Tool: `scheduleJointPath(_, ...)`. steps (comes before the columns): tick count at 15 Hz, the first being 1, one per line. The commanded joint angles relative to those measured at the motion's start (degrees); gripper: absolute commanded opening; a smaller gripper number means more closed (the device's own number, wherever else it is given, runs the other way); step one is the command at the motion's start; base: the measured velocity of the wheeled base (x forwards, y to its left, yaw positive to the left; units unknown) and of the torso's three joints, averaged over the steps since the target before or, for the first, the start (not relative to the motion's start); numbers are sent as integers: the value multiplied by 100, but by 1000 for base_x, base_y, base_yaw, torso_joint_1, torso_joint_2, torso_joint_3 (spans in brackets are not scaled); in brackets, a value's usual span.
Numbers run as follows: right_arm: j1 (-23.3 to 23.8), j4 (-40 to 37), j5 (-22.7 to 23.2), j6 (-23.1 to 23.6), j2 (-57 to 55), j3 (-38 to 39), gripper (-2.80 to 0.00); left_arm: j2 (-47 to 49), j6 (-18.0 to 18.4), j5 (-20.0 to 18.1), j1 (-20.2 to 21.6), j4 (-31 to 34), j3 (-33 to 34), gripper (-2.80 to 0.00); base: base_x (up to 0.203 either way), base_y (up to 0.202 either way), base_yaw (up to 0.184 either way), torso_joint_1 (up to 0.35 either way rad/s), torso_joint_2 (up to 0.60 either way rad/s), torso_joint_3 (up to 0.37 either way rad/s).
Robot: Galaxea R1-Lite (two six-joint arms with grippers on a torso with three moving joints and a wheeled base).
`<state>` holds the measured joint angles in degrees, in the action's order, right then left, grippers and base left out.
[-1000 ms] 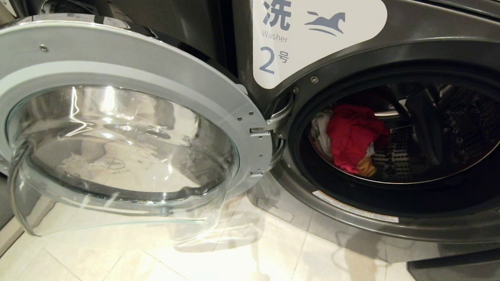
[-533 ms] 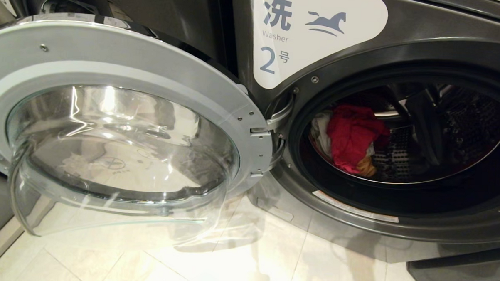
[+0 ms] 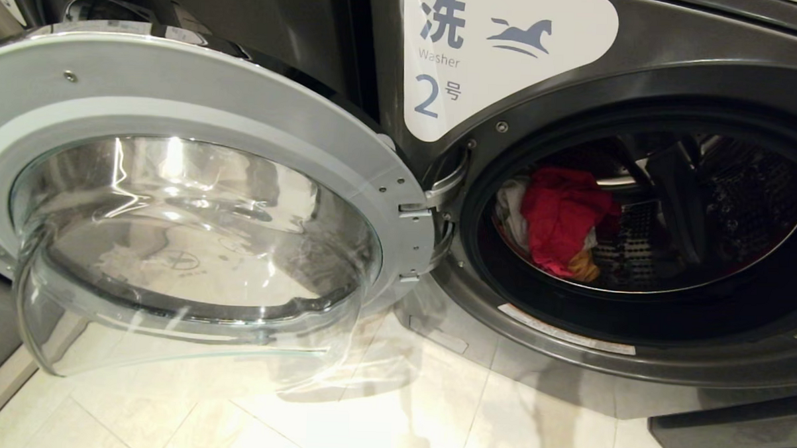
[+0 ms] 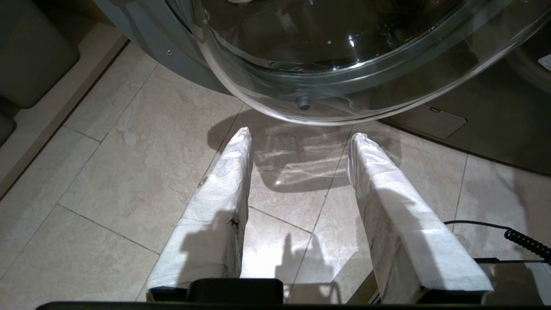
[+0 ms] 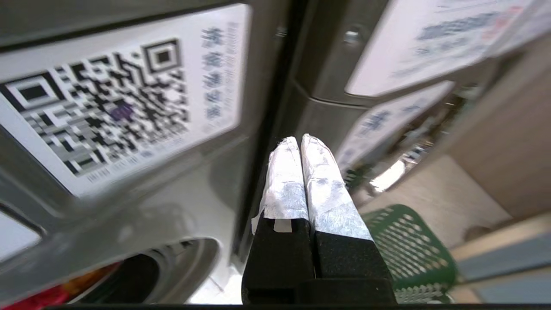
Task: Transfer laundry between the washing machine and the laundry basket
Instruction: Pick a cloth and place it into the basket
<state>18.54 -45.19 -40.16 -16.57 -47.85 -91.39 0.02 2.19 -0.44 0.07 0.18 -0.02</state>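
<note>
The dark grey front-loading washing machine (image 3: 675, 81) with the number 2 label is seen at the right of the head view, its round glass door (image 3: 193, 223) swung open at the left. Red, white and yellow-orange laundry (image 3: 561, 223) is heaped inside the drum. The left gripper (image 4: 299, 142) is spread, empty, over pale floor tiles (image 4: 129, 172). The right gripper (image 5: 298, 146) is pressed together, empty, before the machine's front; the dark green perforated plastic basket (image 5: 404, 254) is seen at lower right there.

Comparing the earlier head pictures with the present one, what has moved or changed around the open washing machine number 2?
Nothing has visibly changed. The round glass door of the dark grey washing machine stays swung open, and the red, white and yellow-orange laundry lies in the same heap inside the drum. No gripper enters the head view.
</note>
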Motion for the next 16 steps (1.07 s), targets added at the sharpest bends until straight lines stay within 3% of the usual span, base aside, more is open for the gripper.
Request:
scheduleJointPath(1, 159, -295, -10, -15, 135, -107, -280, -1, 0, 0, 1, -1, -5, -280, 0, 0, 0, 0, 0, 0)
scheduleJointPath(4, 168, -428, -21, -18, 221, 435, -280, 2, 0, 0, 1, -1, -6, -280, 0, 0, 0, 0, 0, 0)
scheduleJointPath(7, 364, -522, 76, -86, 456, 1786, -280, -2, 0, 0, 1, -1, -4, -280, 0, 0, 0, 0, 0, 0)
scheduleJointPath(12, 738, -535, 685, -301, 796, 4045, -280, 5, 0, 0, 1, -1, 0, -280, 0, 0, 0, 0, 0, 0)
scheduleJointPath(16, 773, -516, 1003, -1265, 469, 5525, -280, 3, -2, 0, 1, -1, 1, -280, 0, 0, 0, 0, 0, 0)
